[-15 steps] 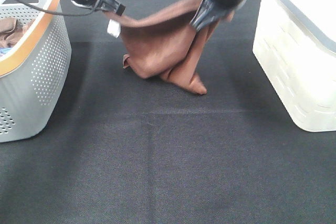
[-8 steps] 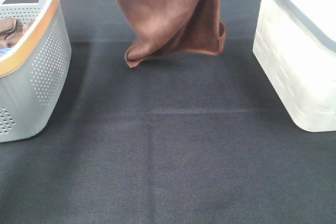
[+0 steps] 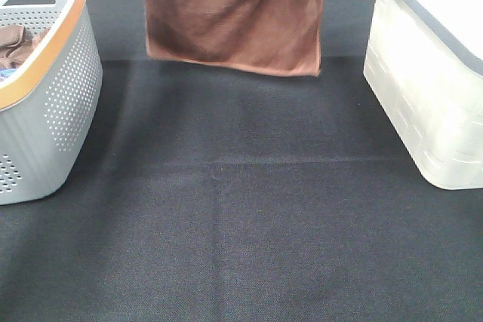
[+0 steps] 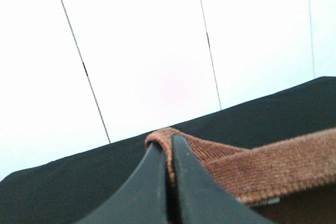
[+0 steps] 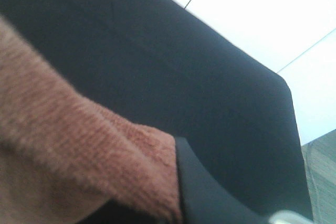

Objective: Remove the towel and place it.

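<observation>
Position of the reddish-brown, roughly square plush microfibre towel (image 3: 234, 20): suspended by its upper edge at the far centre of the exterior high view, hanging as a flat, open sheet over the black woven table mat (image 3: 241, 224). Its lower edge runs nearly straight, slightly lower on the right side. The towel hangs between the two containers and touches neither.

Left gripper (image 4: 169, 148): the two black fingers (image 4: 147, 187) are pressed together with the hem of the towel (image 4: 262, 169) pinched between them. The hem runs taut away from the fingers.

Right gripper (image 5: 181, 182): one black finger (image 5: 210, 198) is visible, lying directly against a corner of the towel (image 5: 79, 140). The opposing finger is hidden behind the plush fabric. The jaws are closed on that corner.

Surroundings: a grey perforated plastic basket with an orange rim (image 3: 68, 88) stands at the left edge of the mat. A duller taupe-brown cloth (image 3: 16, 41) lies inside it. A white ribbed plastic container (image 3: 423, 103) stands at the right edge, well apart from the basket.
</observation>
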`<state>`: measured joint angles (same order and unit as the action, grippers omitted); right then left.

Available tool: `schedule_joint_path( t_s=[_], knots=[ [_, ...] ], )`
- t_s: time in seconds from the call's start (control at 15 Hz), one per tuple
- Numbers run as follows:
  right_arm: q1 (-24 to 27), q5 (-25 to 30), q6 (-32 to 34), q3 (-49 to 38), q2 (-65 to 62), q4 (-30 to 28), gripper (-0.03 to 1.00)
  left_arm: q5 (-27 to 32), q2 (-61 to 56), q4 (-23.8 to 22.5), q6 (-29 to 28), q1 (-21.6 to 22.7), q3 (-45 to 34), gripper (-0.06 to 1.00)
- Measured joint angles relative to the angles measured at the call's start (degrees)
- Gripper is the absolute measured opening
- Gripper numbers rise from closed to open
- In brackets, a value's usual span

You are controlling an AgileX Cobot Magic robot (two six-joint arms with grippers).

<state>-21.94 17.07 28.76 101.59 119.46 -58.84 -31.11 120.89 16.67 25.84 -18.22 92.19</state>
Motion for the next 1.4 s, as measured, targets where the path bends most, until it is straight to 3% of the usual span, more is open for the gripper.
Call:
schedule_joint_path(
  t_s=[0.07, 0.2, 0.33, 0.6, 0.73, 0.87, 0.93, 1.2, 1.4],
  knots=[
    [1.15, -1.03, 2.98, 2.98, 1.72, 0.23, 0.0, -0.23, 1.26, -0.23, 0.06, 0.0, 0.0, 0.0],
    [1.66, -0.17, 5.1, 3.44, 2.64, 1.2, 0.0, 6.42, 2.46, -0.46, 0.06, -0.06, 0.0, 0.0],
    [1.66, 4.93, 1.95, 3.44, 3.04, 9.11, 0.0, 17.07, 2.12, -0.97, 0.06, -0.06, 0.0, 0.0],
    [1.72, 22.29, -30.65, 3.61, 3.04, 40.28, 0.0, 40.34, -1.32, -1.2, 0.29, -0.06, 0.0, 0.0],
    [1.72, 30.77, -36.9, 3.72, 3.04, 51.22, 0.0, 54.6, -4.01, -1.26, 0.29, -0.29, 0.0, 0.0],
    [1.72, 39.13, -37.13, 3.72, 3.04, 53.23, 0.0, 66.12, -4.35, -1.26, 0.29, -0.69, 0.0, 0.0],
    [1.72, 39.13, -37.13, 3.72, 3.04, 53.23, 0.0, 66.12, -4.35, -1.26, 0.29, -0.69, 0.0, 0.0],
    [1.72, 47.84, -36.84, 3.72, 3.04, 55.35, 0.0, 78.78, -4.3, -0.63, -0.46, -0.97, 0.0, 0.0],
    [1.72, 51.85, -36.78, 3.72, 3.04, 58.84, 0.0, 83.77, -4.3, 0.52, -4.98, -0.97, 0.0, 0.0]
  ],
)
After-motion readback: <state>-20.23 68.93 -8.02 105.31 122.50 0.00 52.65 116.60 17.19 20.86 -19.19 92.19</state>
